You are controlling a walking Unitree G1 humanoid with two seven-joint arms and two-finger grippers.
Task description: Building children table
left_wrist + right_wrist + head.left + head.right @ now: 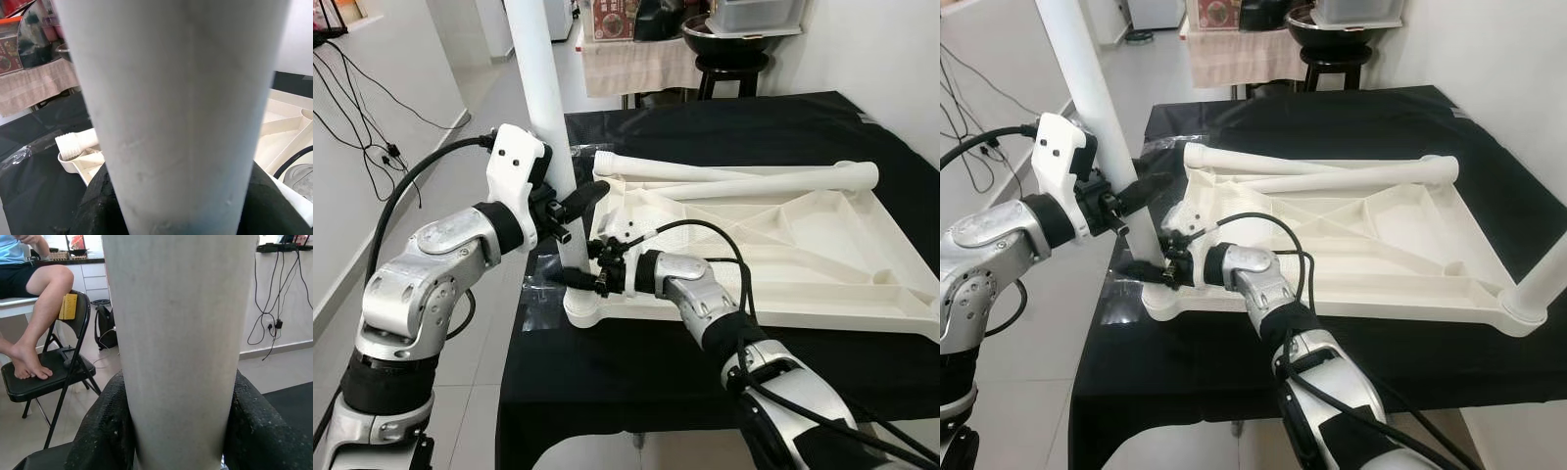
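Observation:
The white children's table top (pixel 803 264) lies upside down on a black-covered table (pixel 607 382). One white leg (pixel 543 88) stands upright in its near left corner socket (pixel 582 311). My left gripper (pixel 570 206) is shut on that leg about halfway up, and the leg (pixel 176 117) sits between its black fingers (pixel 93 205). My right gripper (pixel 576 279) is shut on the same leg just above the socket, its fingers (pixel 98 431) on either side of the leg (pixel 181 347). Two loose legs (pixel 744 178) lie across the far edge of the top. Another leg (pixel 1540 279) stands in the near right corner.
The table's left edge drops to a tiled floor (pixel 489 343). Cables (pixel 362 108) hang on the left wall. A black stool with a bowl (pixel 729 44) stands behind the table. A person sits by a black folding chair (pixel 49 382), one foot on its seat.

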